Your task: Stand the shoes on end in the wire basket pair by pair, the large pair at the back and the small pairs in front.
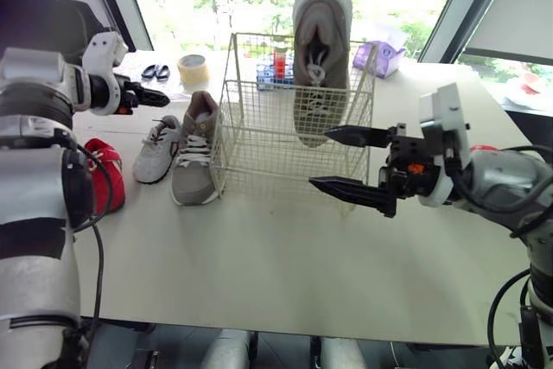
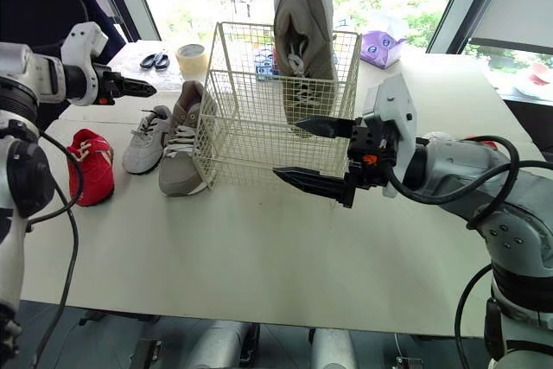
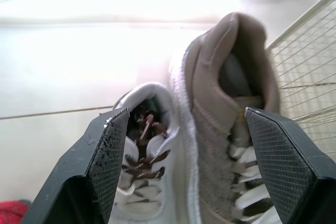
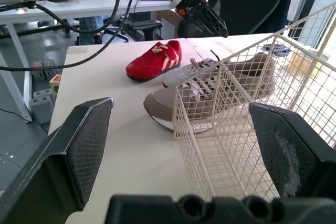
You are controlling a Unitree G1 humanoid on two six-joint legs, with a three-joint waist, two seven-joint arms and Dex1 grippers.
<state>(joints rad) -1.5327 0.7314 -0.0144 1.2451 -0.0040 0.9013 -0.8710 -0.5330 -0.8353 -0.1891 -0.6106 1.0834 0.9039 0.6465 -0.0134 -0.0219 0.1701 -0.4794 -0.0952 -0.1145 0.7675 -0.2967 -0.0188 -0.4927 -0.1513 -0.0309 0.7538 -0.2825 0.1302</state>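
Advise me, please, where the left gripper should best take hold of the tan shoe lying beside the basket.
Probably the heel collar, from above at its far end. The tan shoe lies on its sole, heel away from the robot, hemmed between the white shoe and the wire basket, so its sides look crowded; the open collar offers a rim to pinch.

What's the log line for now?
wire basket: standing tan shoe at back | table: lying tan shoe, white shoe, red shoe | left gripper: open | right gripper: open
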